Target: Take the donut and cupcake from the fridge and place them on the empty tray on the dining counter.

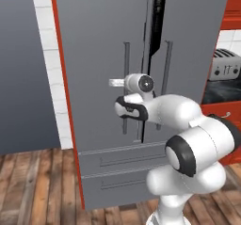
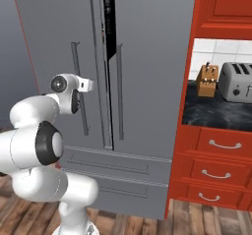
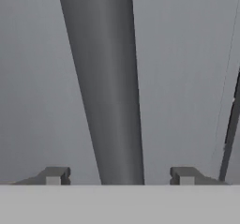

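Reaching forward at mid-height with the forearm level, elbow folded low beside the base. Pointing the tool (image 3: pixel 120 176) straight at the fridge (image 1: pixel 94 54), fingers spread apart, straddling the left door's vertical bar handle (image 3: pixel 105 87) without gripping it. Standing shut at the centre seam, a dark gap showing between the fridge doors.

The tall grey fridge (image 1: pixel 99 139) with two doors and long bar handles is standing upright on the wooden floor. A thin dark gap is showing between its doors. Two drawers are sitting shut at its bottom. One grey bar handle (image 3: pixel 107 87) is showing up close.
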Available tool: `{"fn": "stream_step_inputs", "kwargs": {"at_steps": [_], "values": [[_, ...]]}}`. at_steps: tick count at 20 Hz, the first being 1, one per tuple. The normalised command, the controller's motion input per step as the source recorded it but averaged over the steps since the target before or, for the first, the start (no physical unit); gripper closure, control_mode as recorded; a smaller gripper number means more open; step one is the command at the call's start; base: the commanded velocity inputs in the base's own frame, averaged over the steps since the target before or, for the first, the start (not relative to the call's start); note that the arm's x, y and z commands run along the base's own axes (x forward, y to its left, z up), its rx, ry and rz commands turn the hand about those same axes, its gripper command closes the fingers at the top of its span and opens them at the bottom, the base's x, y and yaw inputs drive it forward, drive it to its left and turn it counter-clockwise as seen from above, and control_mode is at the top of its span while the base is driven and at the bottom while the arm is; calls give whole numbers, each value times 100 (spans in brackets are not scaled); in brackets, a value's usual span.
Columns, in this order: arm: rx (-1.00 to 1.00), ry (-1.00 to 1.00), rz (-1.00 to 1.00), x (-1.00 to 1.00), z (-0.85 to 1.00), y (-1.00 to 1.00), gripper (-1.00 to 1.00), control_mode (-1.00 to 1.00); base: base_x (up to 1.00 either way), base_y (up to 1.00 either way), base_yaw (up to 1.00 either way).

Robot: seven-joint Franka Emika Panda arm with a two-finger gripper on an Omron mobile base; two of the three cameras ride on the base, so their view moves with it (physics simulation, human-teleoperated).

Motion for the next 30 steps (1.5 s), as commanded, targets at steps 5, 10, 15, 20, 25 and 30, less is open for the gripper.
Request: {"fn": "stream_step_inputs", "kwargs": {"at_steps": [5, 10, 15, 20, 25, 30], "values": [[24, 25, 22, 0, 0, 100, 100, -100, 0, 0, 0], [7, 19, 19, -53, 0, 100, 100, -100, 0, 0, 0], [-7, 5, 8, -100, 0, 100, 100, -100, 0, 0, 0], [-3, 11, 0, -97, 0, 100, 100, -100, 0, 0, 0], [0, 9, 0, -98, -16, 100, 100, -100, 0, 0, 0], [1, -22, -4, -100, 41, 22, 100, -100, 0, 0, 0]]}}
